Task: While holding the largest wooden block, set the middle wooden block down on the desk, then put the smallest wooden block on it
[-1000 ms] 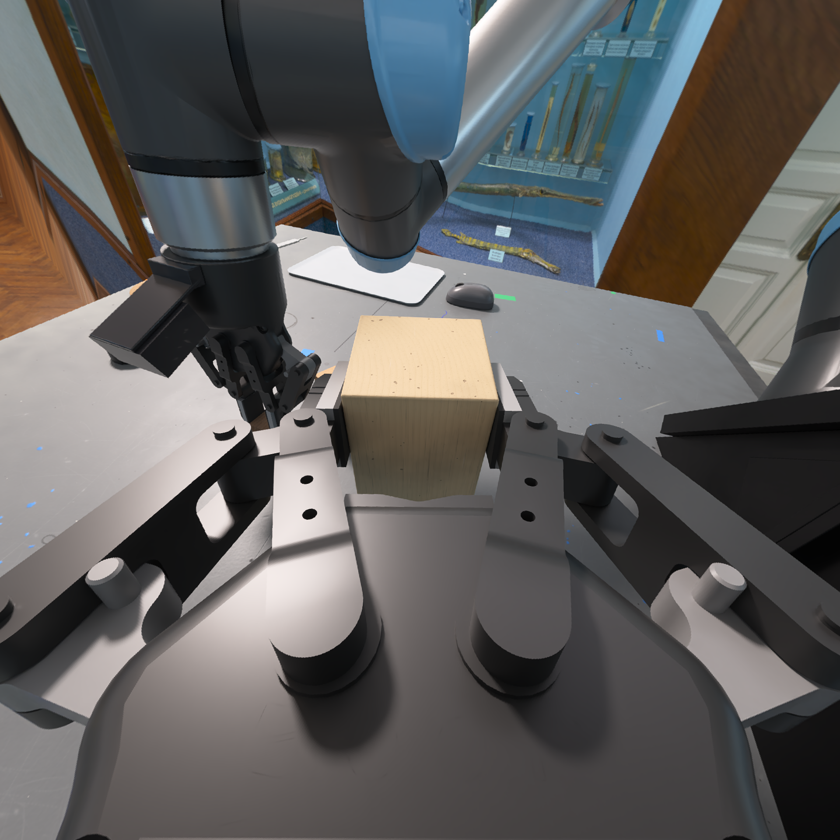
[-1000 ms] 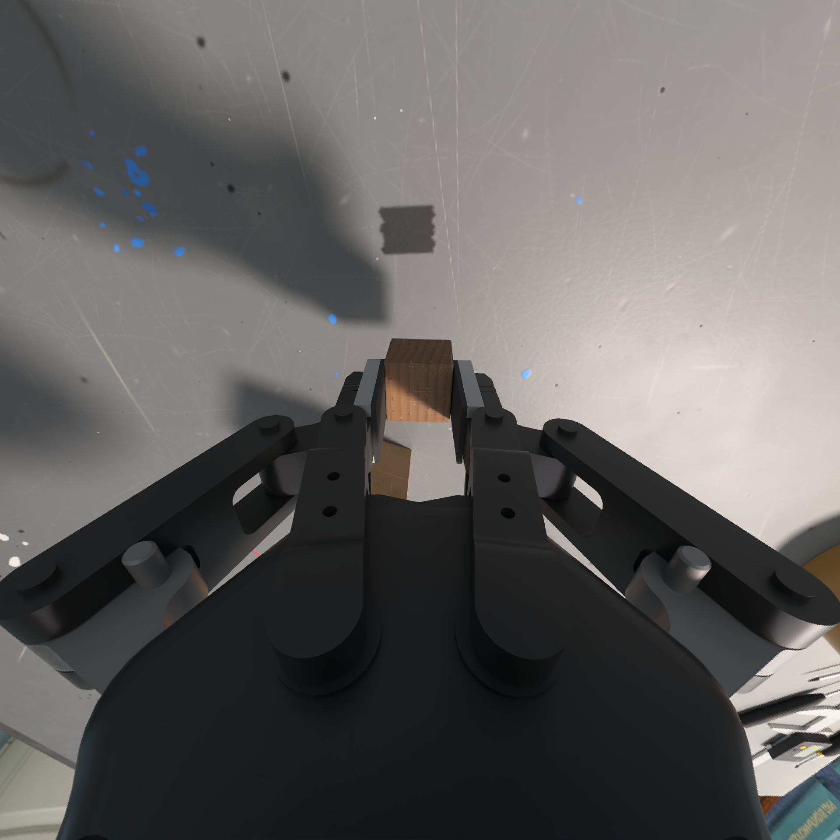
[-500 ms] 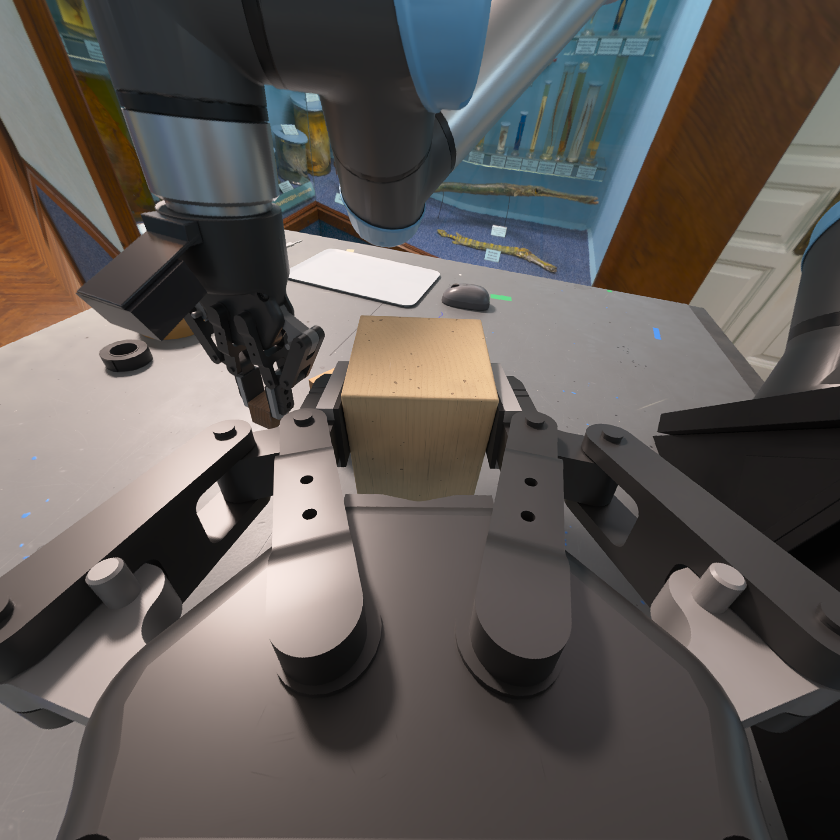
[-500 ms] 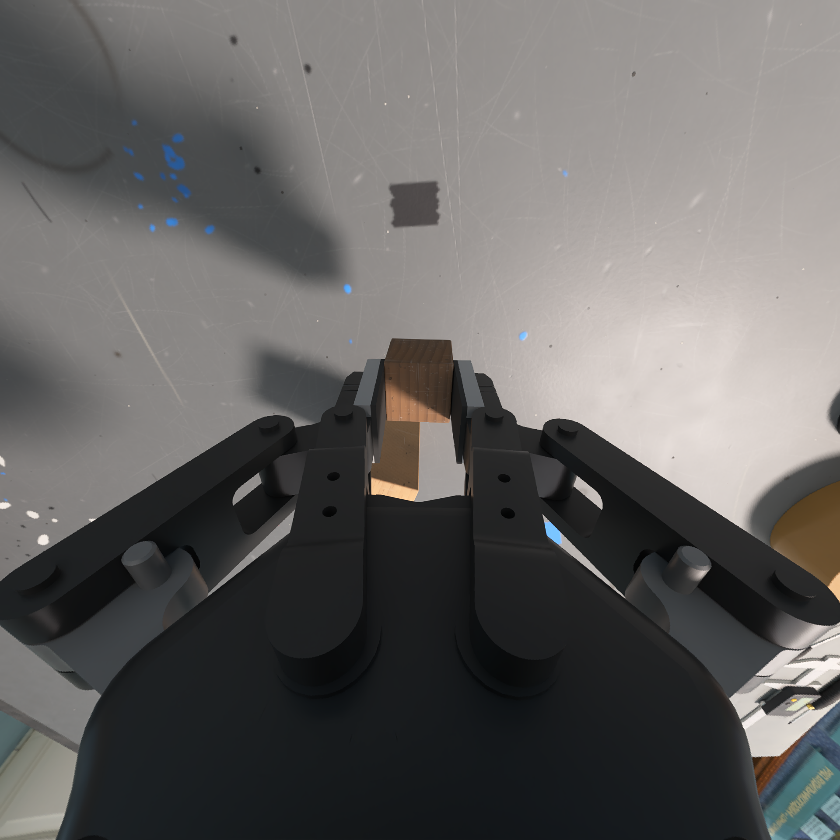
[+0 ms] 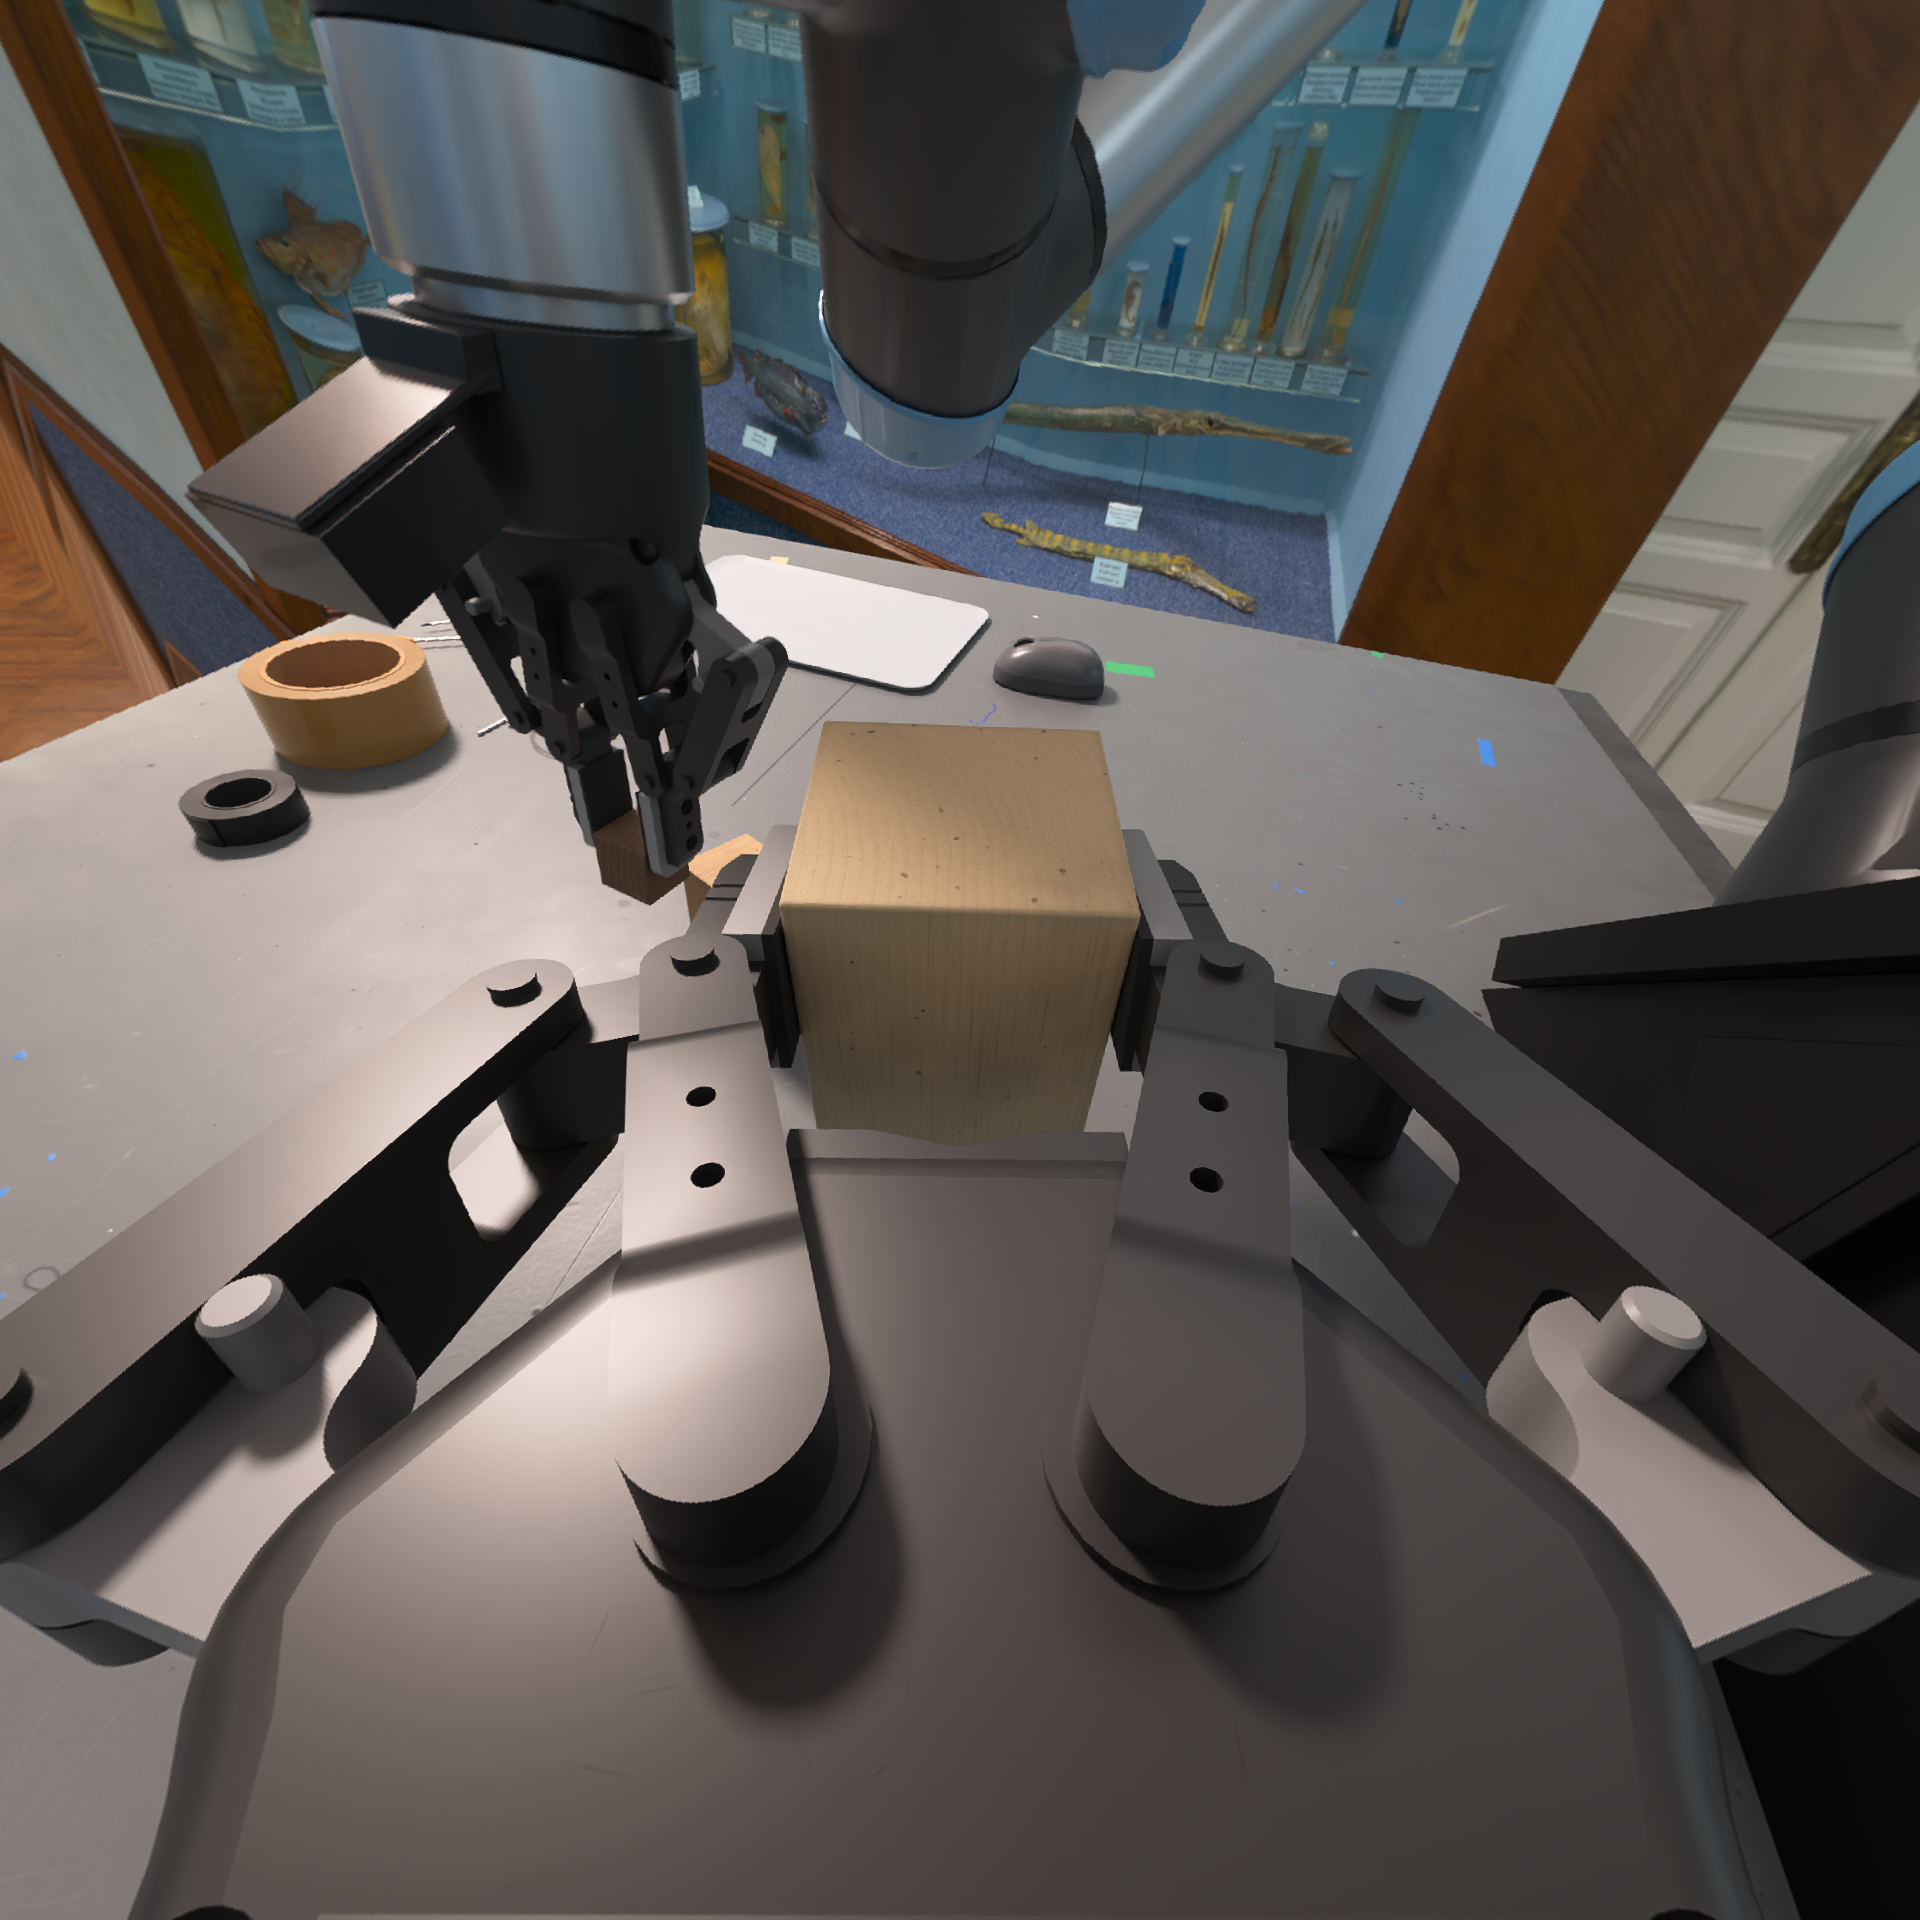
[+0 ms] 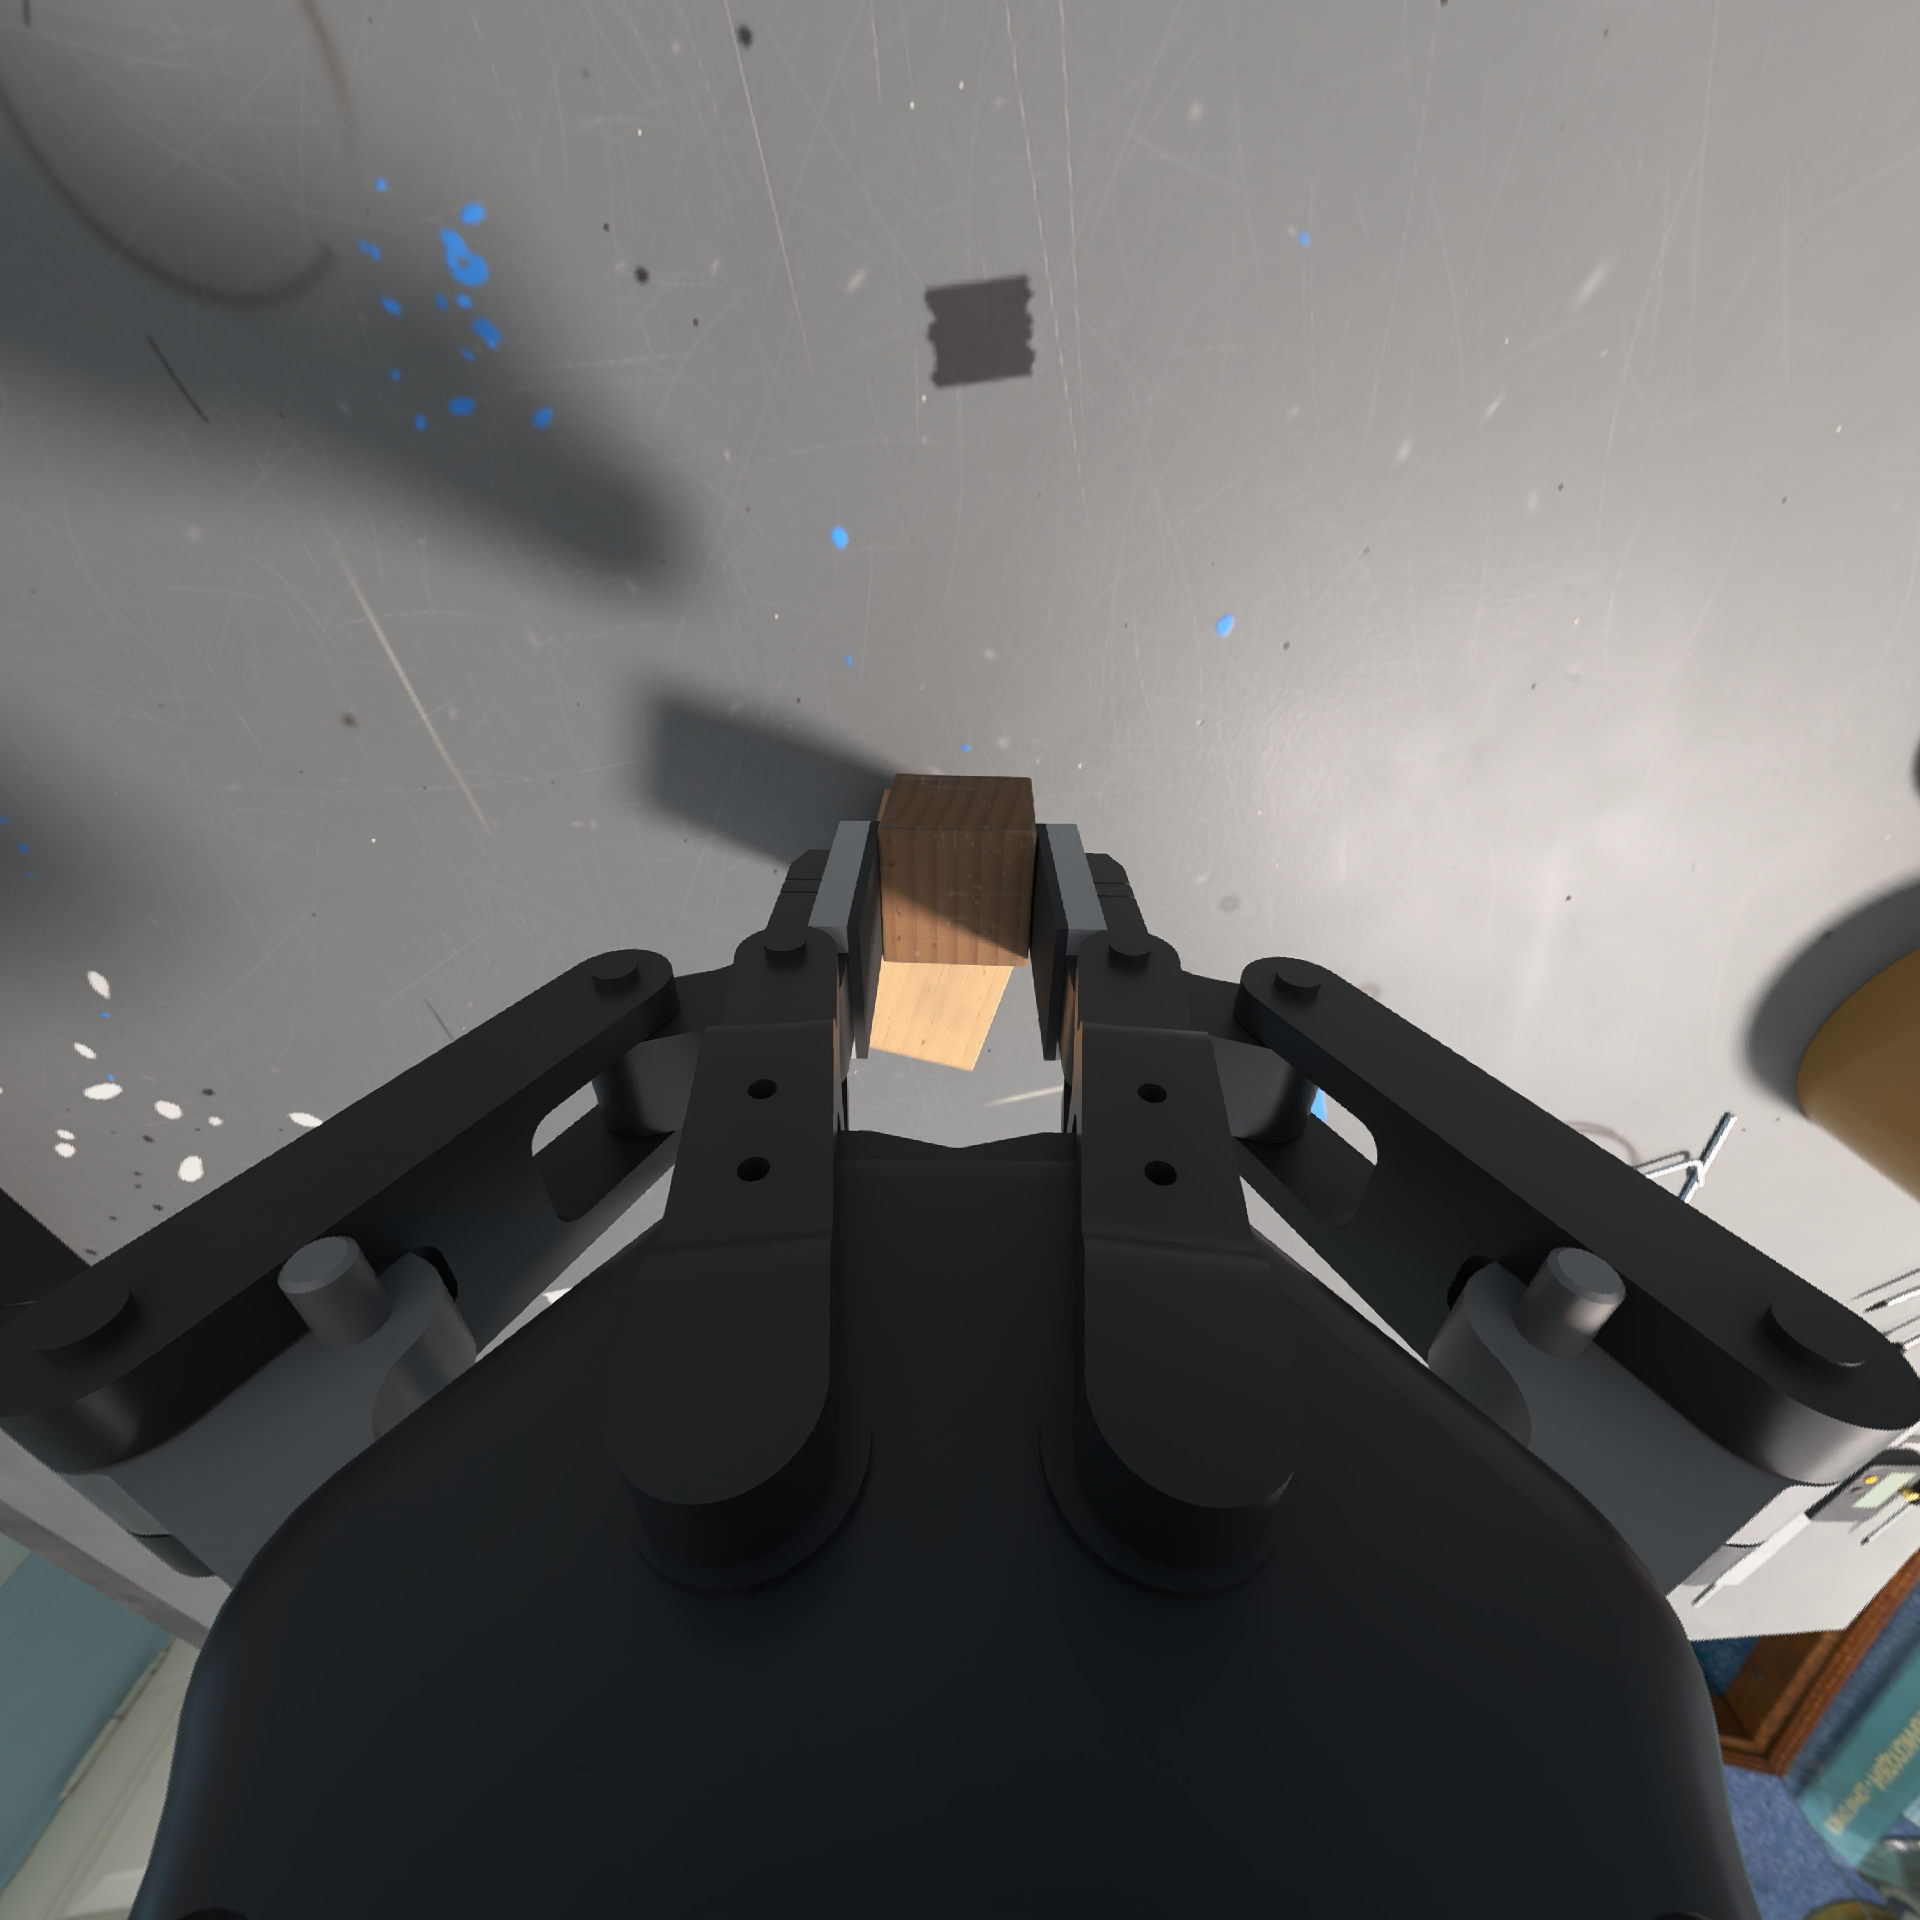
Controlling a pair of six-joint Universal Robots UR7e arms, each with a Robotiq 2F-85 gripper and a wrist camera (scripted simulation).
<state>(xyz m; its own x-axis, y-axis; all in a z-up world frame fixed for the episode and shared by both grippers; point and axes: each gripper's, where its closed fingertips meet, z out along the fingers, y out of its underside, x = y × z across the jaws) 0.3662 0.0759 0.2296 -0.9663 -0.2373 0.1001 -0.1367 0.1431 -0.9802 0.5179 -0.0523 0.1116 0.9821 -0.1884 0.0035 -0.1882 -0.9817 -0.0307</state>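
the largest wooden block (image 5: 956,925), pale, is clamped at frame centre of the left wrist view by the left pincer (image 5: 958,961), pads pressed on both its sides, and is held above the grey desk (image 5: 1351,831). to its left in that view, the right pincer (image 5: 636,831) is seen pointing down, closed on the smallest wooden block (image 5: 629,868), dark brown, which is held clear of the desk. just right of it & partly hidden behind the left pincer's finger, the middle wooden block (image 5: 727,860) is seen on the desk.

in the right wrist view the small dark block is gripped at centre frame, w/ the light middle block directly below it in the frame, between the fingers; contact betw. the two can't be told.

upper left of the left wrist view: a tan tape roll (image 5: 343,698) & a black ring (image 5: 244,808). farther back: a white pad (image 5: 847,629) & a dark mouse (image 5: 1047,667).
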